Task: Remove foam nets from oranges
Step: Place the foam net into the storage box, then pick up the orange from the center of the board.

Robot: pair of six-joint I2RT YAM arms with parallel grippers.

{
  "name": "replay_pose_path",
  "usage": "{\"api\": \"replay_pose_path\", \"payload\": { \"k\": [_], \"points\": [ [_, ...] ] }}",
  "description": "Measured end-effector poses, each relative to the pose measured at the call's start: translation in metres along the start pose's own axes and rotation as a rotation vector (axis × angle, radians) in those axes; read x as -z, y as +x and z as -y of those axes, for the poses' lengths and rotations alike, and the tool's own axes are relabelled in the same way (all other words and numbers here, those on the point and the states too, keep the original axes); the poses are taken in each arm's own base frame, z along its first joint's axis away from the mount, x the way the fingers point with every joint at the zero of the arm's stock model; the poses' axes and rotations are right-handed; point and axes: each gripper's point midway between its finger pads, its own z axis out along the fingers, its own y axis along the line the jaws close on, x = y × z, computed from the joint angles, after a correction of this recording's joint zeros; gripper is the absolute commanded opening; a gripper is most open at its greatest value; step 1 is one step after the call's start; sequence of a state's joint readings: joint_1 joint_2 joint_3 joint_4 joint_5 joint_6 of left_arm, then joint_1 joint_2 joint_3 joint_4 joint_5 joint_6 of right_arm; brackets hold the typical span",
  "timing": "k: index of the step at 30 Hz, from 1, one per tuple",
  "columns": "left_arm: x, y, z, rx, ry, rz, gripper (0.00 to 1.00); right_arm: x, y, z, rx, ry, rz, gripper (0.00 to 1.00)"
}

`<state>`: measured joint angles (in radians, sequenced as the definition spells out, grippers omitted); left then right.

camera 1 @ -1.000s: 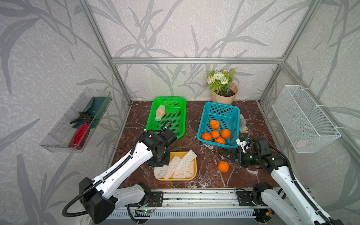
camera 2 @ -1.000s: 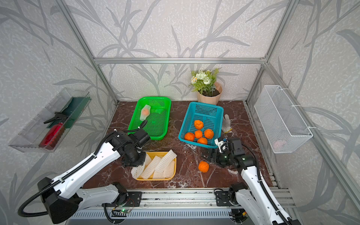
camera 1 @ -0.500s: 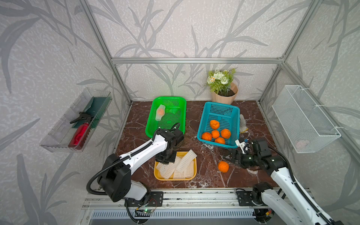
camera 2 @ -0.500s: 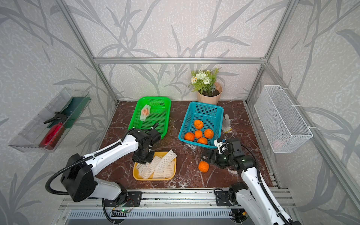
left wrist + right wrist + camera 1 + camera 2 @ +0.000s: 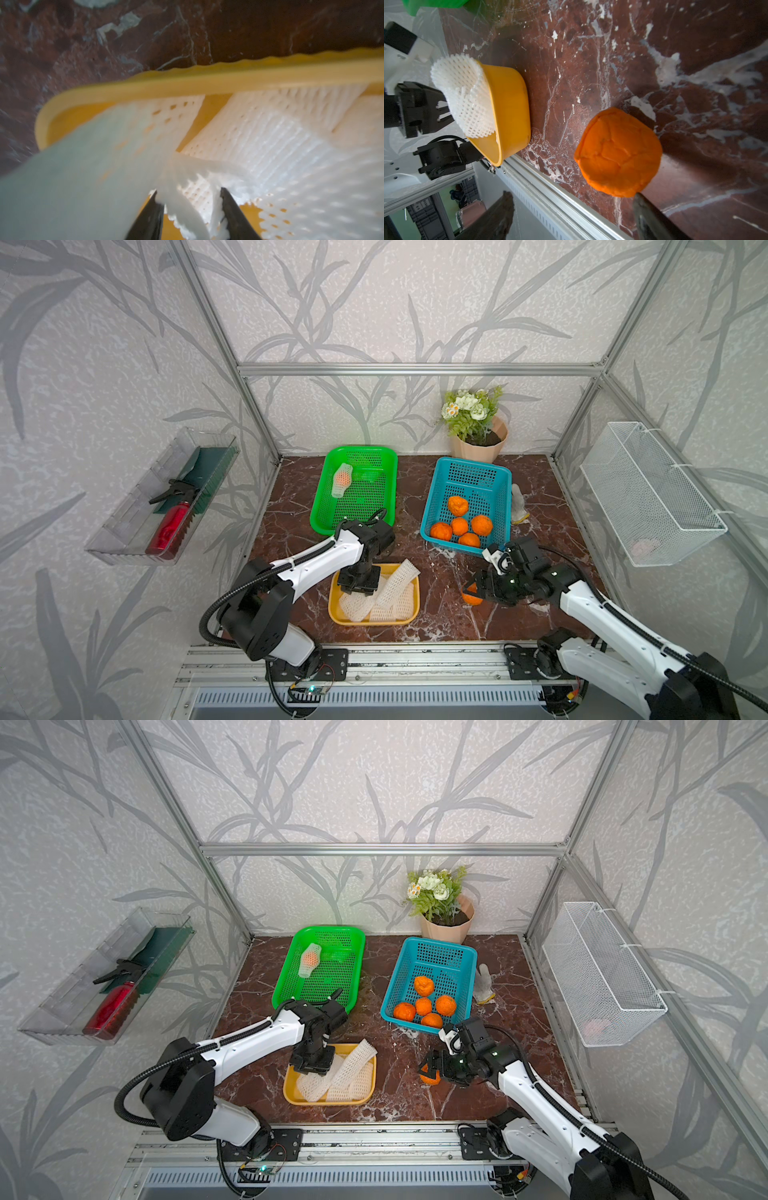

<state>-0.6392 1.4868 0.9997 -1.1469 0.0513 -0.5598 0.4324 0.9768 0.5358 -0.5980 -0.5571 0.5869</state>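
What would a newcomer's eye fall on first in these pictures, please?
The bright oranges lying in the blue basket at the back right stand out first, with one bare orange loose just ahead of the right gripper. Next come the white foam nets piled in the yellow tray under the left gripper.

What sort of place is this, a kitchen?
Probably a staged robot test booth: an aluminium frame holding wallpapered panels, a left arm and right arm bolted to a front rail, and a blue basket of oranges on a marble-look tabletop.
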Motion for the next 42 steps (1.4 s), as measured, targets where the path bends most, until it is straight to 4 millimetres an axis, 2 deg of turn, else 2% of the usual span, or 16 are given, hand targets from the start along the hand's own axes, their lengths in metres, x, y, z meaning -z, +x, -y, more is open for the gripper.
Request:
{"api": "replay_pose_path", "payload": {
  "k": [2,8,15,23,28,32,42],
  "points": [
    [0.010,-0.002,0.002,0.012,0.026,0.034,0.60,-0.003,-0.001,0.005,-0.008,0.025,-0.005,0.88],
    [0.054,-0.011,0.008,0.033,0.120,0.172,0.64,-0.008,-0.003,0.013,-0.013,0.069,-0.003,0.88],
    [0.097,-0.015,0.010,0.033,0.234,0.334,0.67,-0.019,-0.002,0.013,0.001,0.062,-0.023,0.88],
    [0.166,-0.022,0.011,0.002,0.383,0.617,0.73,-0.029,-0.001,0.013,0.019,0.050,-0.029,0.86],
    [0.198,-0.025,0.010,-0.022,0.428,0.736,0.74,-0.033,-0.003,0.015,0.033,0.048,-0.006,0.83],
    [0.208,-0.030,0.010,-0.041,0.425,0.785,0.75,-0.037,-0.004,0.019,0.037,0.051,0.015,0.83],
    [0.208,-0.040,0.016,-0.079,0.410,0.798,0.75,-0.034,-0.010,0.036,-0.044,0.095,0.117,0.85]
  ]
}}
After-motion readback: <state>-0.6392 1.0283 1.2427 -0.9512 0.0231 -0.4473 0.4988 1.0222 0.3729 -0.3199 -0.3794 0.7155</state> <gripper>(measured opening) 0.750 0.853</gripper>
